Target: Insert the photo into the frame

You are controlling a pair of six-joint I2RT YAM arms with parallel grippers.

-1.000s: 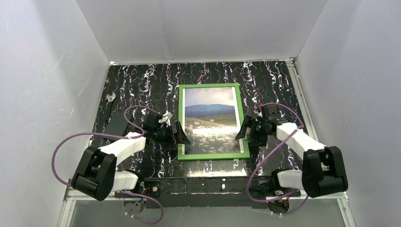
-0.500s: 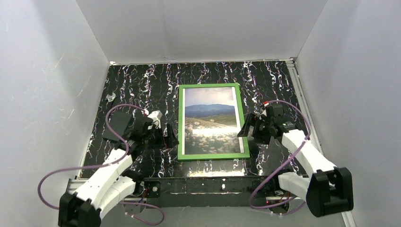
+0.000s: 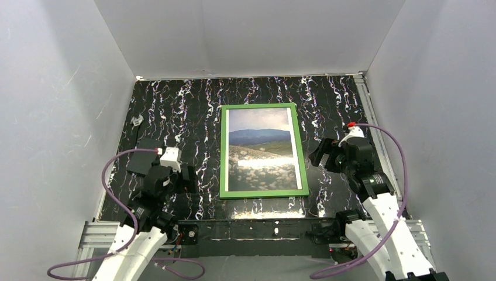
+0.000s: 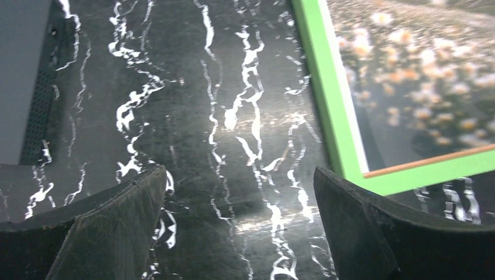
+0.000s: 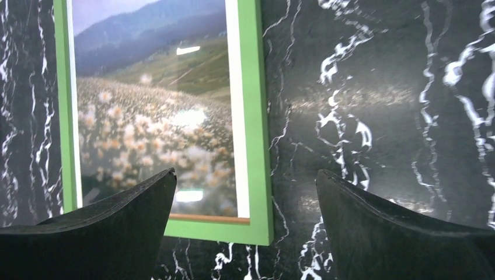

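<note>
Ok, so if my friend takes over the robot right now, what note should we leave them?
Left gripper: jaws open, empty, over the bare table just left of the frame's near corner.
Right gripper: jaws open, empty, by the frame's right edge.
Things: the frame lies flat mid-table; the photo sits inside it, picture side up.
Done: the photo looks to be in the frame.
Left: probably only a fit check. A thin white strip runs along the photo's right side; I cannot tell if it is border or gap.
</note>
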